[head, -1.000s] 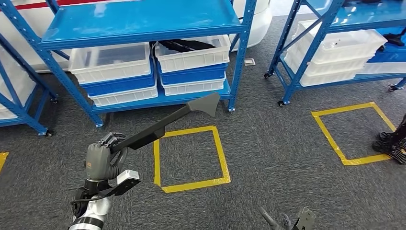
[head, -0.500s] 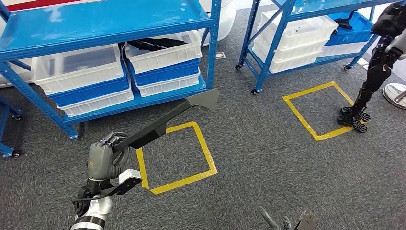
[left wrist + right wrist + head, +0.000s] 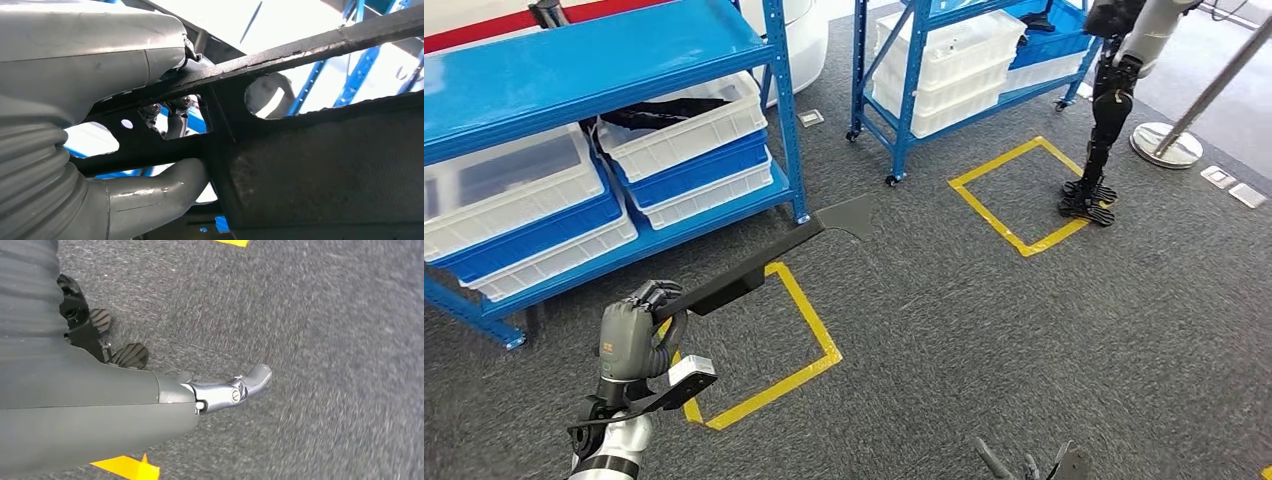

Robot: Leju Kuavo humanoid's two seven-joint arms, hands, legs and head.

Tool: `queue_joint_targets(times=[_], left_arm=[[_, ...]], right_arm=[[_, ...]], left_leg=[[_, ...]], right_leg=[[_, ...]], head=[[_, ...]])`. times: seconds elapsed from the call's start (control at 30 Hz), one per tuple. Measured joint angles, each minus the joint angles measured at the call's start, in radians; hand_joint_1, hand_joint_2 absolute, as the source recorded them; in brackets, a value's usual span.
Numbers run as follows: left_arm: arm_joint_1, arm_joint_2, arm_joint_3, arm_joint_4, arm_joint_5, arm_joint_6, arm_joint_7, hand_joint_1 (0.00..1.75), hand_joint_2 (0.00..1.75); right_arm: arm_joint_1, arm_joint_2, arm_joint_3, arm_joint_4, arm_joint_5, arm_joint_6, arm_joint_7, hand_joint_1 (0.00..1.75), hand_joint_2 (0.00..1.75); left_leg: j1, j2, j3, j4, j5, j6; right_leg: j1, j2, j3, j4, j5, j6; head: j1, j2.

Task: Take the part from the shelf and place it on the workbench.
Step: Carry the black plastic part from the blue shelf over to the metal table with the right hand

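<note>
Already off the shelf: part gripped by left hand, lower left of frame. Right hand empty, fingers apart. Still to find workbench and set it down.

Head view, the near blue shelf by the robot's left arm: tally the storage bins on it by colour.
White bins: 4
Blue bins: 2
Total: 6
</note>
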Motion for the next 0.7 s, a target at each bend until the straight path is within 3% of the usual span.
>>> queue_joint_targets(times=[0.07,0.1,0.13,0.17,0.23,0.3,0.37,0.4,0.43,0.5,0.57,0.6,0.7], left_arm=[[0.002,0.0,0.002,0.002,0.001,0.0,0.0,1.75,1.75],[0.004,0.0,0.002,0.003,0.001,0.0,0.0,1.75,1.75],[0.004,-0.001,0.002,0.003,0.001,0.0,0.0,1.75,1.75],[0.003,-0.001,0.002,0.003,-0.001,0.0,0.0,1.75,1.75],[0.001,-0.002,0.002,0.003,-0.012,0.0,0.0,1.75,1.75],[0.001,-0.002,0.003,0.003,-0.027,0.0,0.0,1.75,1.75],[0.0,0.0,0.003,0.003,-0.042,0.0,0.0,1.75,1.75],[-0.002,0.002,0.001,0.003,-0.049,0.0,0.0,1.75,1.75],[-0.006,0.004,-0.003,0.004,-0.056,0.0,0.0,1.75,1.75],[-0.025,0.008,-0.016,0.009,-0.063,0.0,0.0,1.75,1.75],[-0.05,0.012,-0.033,0.021,-0.072,0.0,0.0,1.75,1.75],[-0.063,0.014,-0.042,0.029,-0.078,0.0,0.001,1.75,1.75],[-0.092,0.019,-0.078,0.051,-0.091,0.0,0.014,1.75,1.75]], right_arm=[[-0.001,-0.001,0.003,0.0,-0.001,0.0,0.001,0.0,1.75],[-0.001,-0.002,0.004,0.0,-0.001,0.0,0.001,0.0,1.75],[0.002,-0.002,0.005,0.0,-0.001,0.0,0.001,0.0,1.75],[0.007,-0.003,0.006,0.0,-0.002,-0.001,0.001,0.0,1.75],[0.014,-0.003,0.009,0.0,-0.003,-0.001,0.002,0.0,1.75],[0.014,-0.001,0.013,0.0,-0.004,-0.001,0.003,0.0,1.75],[0.014,0.0,0.016,0.0,-0.008,0.0,0.004,0.0,1.75],[0.016,0.001,0.017,0.0,-0.011,0.0,0.004,0.0,1.75],[0.018,0.001,0.019,0.0,-0.016,0.001,0.004,0.0,1.75],[0.018,0.001,0.021,0.0,-0.024,0.004,0.003,0.0,1.75],[0.014,0.001,0.024,0.0,-0.032,0.01,-0.001,0.0,1.75],[0.012,0.001,0.025,0.0,-0.035,0.012,-0.003,0.0,1.75],[0.013,0.0,0.027,0.0,-0.045,0.014,-0.005,0.0,1.75]], left_leg=[[0.008,-0.048,0.03,-0.071,0.019,-0.003],[0.006,-0.054,0.029,-0.075,0.015,0.0],[0.003,-0.041,0.026,-0.076,0.019,0.007],[0.001,-0.028,0.026,-0.079,0.023,0.015],[0.0,0.001,0.026,-0.086,0.03,0.033],[-0.004,0.03,0.025,-0.088,0.032,0.044],[-0.009,0.061,0.023,-0.088,0.032,0.046],[-0.011,0.075,0.022,-0.088,0.032,0.047],[-0.012,0.089,0.022,-0.088,0.032,0.047],[-0.014,0.108,0.022,-0.088,0.032,0.046],[-0.02,0.122,0.022,-0.087,0.03,0.04],[-0.022,0.128,0.023,-0.087,0.03,0.035],[-0.021,0.137,0.024,-0.09,0.029,0.018]], right_leg=[[0.0,0.026,-0.017,0.012,0.001,0.015],[0.0,0.039,-0.026,0.012,0.005,0.025],[-0.002,0.051,-0.033,0.009,0.01,0.033],[-0.004,0.049,-0.04,0.008,0.013,0.04],[-0.002,-0.003,-0.071,0.051,-0.006,0.042],[0.002,-0.066,-0.129,0.162,-0.054,0.035],[0.002,-0.081,-0.189,0.287,-0.095,0.033],[0.002,-0.084,-0.199,0.311,-0.099,0.036],[0.002,-0.086,-0.192,0.303,-0.093,0.041],[0.004,-0.107,-0.109,0.167,-0.051,0.051],[0.012,-0.138,-0.032,0.041,-0.02,0.047],[0.017,-0.145,-0.017,0.015,-0.014,0.041],[0.017,-0.124,-0.019,0.007,-0.006,0.02]], head=[[0.0,0.0],[0.0,0.0],[0.0,0.0],[0.0,0.0],[0.005,0.0],[0.013,0.0],[0.014,0.0],[0.014,0.0],[0.014,0.0],[0.014,0.0],[0.014,0.0],[0.014,0.0],[0.013,0.0]])
